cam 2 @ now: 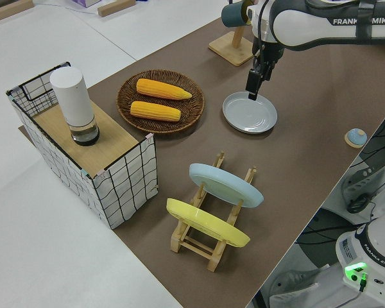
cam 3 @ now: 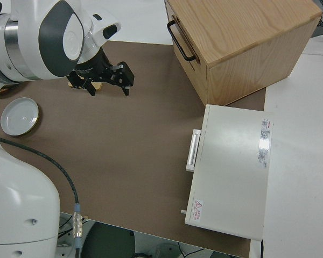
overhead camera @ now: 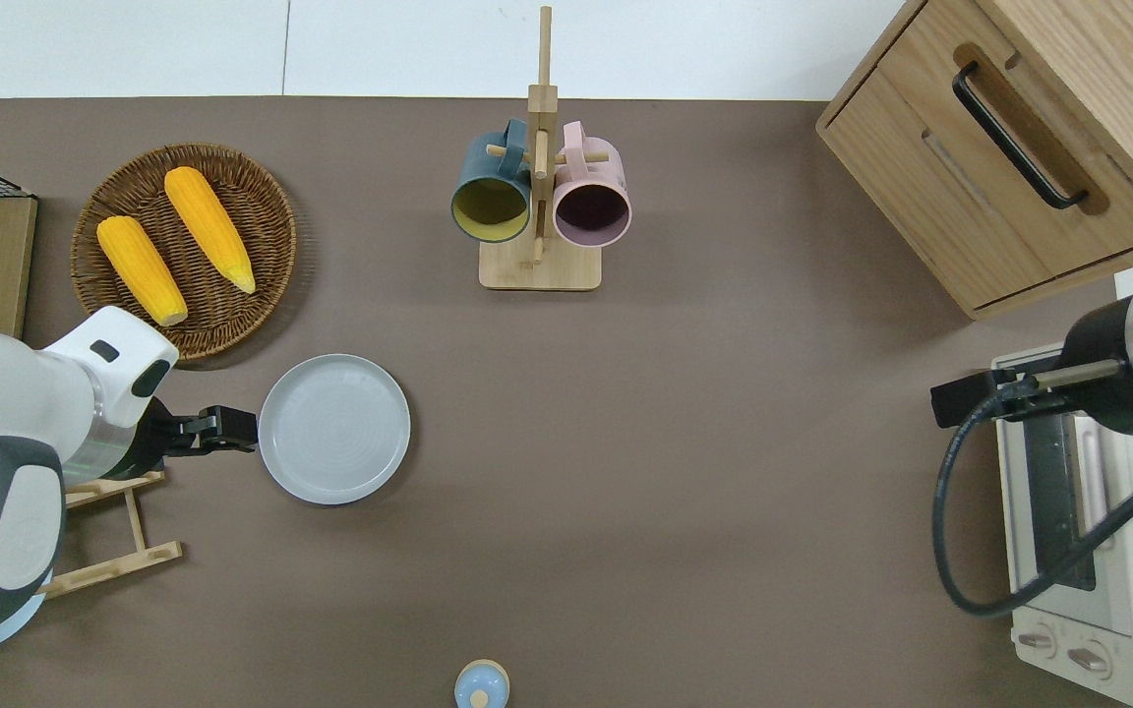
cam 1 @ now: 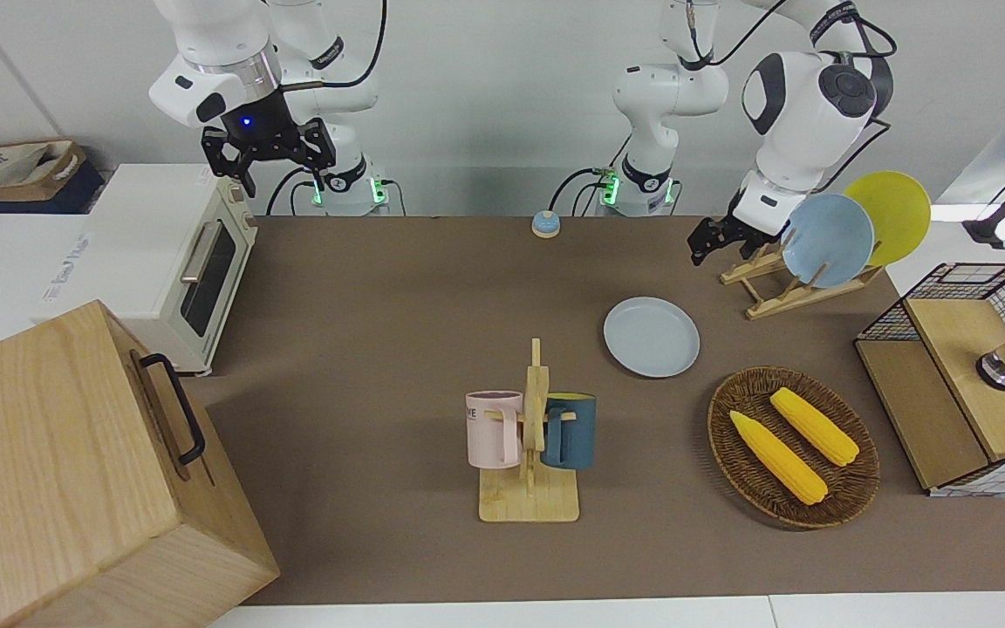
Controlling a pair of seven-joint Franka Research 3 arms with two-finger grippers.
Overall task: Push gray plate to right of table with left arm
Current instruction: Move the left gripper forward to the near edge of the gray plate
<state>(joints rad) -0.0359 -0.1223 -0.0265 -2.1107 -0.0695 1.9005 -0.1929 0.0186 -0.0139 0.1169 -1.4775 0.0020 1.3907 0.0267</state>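
The gray plate (cam 1: 651, 337) lies flat on the brown table (cam 1: 398, 305), between the wicker basket and the plate rack; it also shows in the overhead view (overhead camera: 334, 429) and the left side view (cam 2: 249, 112). My left gripper (overhead camera: 232, 430) is open and empty. It hangs in the air (cam 1: 705, 244) over the table just beside the plate's rim, on the side toward the left arm's end, pointing at the plate (cam 2: 252, 86). No contact with the plate shows. My right gripper (cam 1: 280, 170) is open and parked.
A wicker basket (overhead camera: 271, 197) with two corn cobs lies farther from the robots than the plate. A wooden rack (overhead camera: 124, 511) with a sky-blue plate (cam 1: 827, 240) and a yellow plate (cam 1: 891, 214), a mug stand (overhead camera: 539, 265), a small bell (overhead camera: 480, 685), a wooden cabinet (overhead camera: 1009, 147) and a toaster oven (cam 1: 188, 262) stand around.
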